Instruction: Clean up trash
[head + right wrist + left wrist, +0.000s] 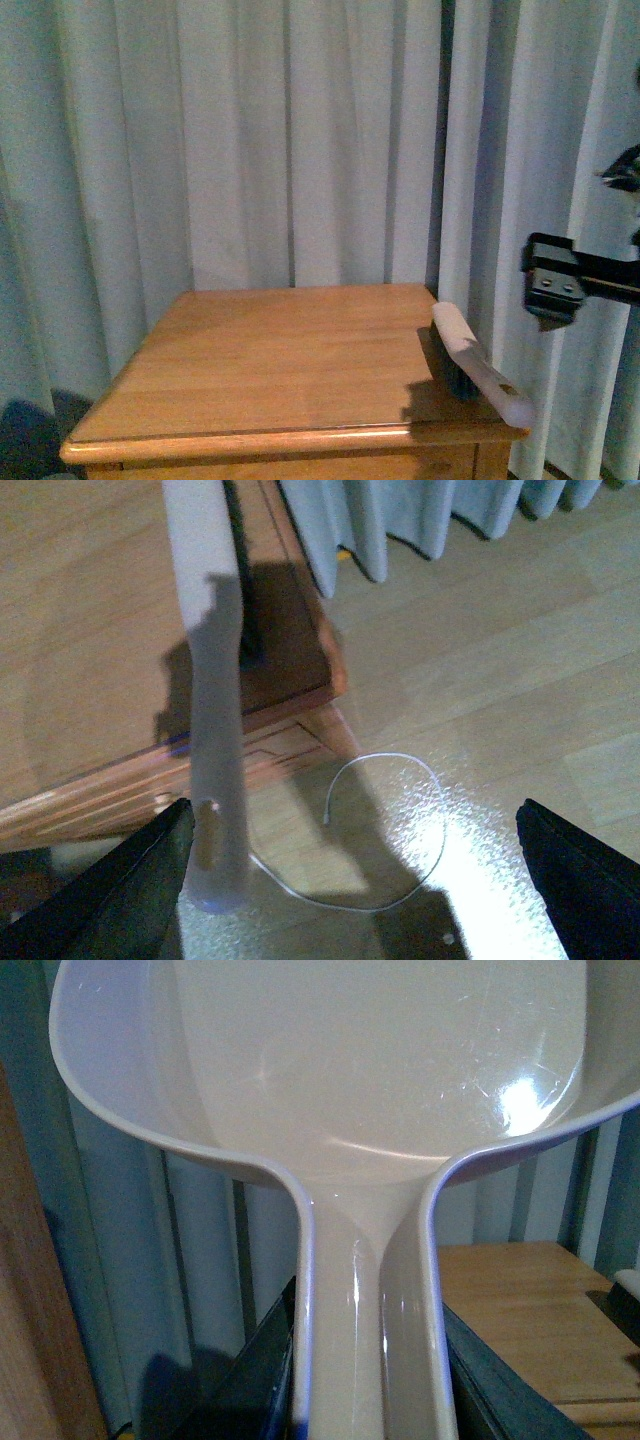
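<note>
No crumpled white paper wad shows in any view. My left gripper (370,1385) is shut on the handle of the pink-beige dustpan (370,1080), whose scoop fills the left wrist view; the scoop looks empty. My right gripper (553,290) hangs open and empty in the air to the right of the table, beyond its right edge. In the right wrist view the right gripper (350,880) is over the floor, its dark fingers (130,900) wide apart, one of them beside the end of the brush handle.
A wooden table (280,360) stands before pale curtains (300,140). A brush (480,365) with a pale handle and dark bristles lies along the table's right edge, its handle (212,700) overhanging the front corner. A thin white cable (400,780) lies on the floor.
</note>
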{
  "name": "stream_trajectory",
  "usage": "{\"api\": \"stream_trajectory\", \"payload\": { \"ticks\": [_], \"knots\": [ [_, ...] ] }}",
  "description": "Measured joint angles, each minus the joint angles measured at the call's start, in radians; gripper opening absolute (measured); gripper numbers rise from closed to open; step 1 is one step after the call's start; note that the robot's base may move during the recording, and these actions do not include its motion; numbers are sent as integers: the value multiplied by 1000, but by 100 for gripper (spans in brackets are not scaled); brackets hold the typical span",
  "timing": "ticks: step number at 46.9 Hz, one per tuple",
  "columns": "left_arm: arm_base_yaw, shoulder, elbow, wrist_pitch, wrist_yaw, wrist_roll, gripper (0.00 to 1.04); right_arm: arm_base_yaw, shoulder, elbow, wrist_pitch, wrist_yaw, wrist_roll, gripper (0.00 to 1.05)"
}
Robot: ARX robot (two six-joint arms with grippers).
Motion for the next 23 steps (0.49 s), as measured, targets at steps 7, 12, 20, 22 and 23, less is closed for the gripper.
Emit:
{"api": "stream_trajectory", "payload": {
  "ticks": [7, 12, 20, 22, 23],
  "knots": [
    [0, 0, 0, 0, 0, 0, 27, 37, 195, 148, -50, -36, 82, 97],
    [0, 0, 0, 0, 0, 0, 27, 44, 291, 211, -63, -41, 108, 97],
    [0, 0, 0, 0, 0, 0, 27, 46, 407, 307, -75, -45, 129, 97],
    [0, 0, 0, 0, 0, 0, 27, 46, 428, 332, -76, -52, 134, 97],
    [0, 0, 0, 0, 0, 0, 27, 46, 436, 341, -76, -53, 139, 97]
  ]
}}
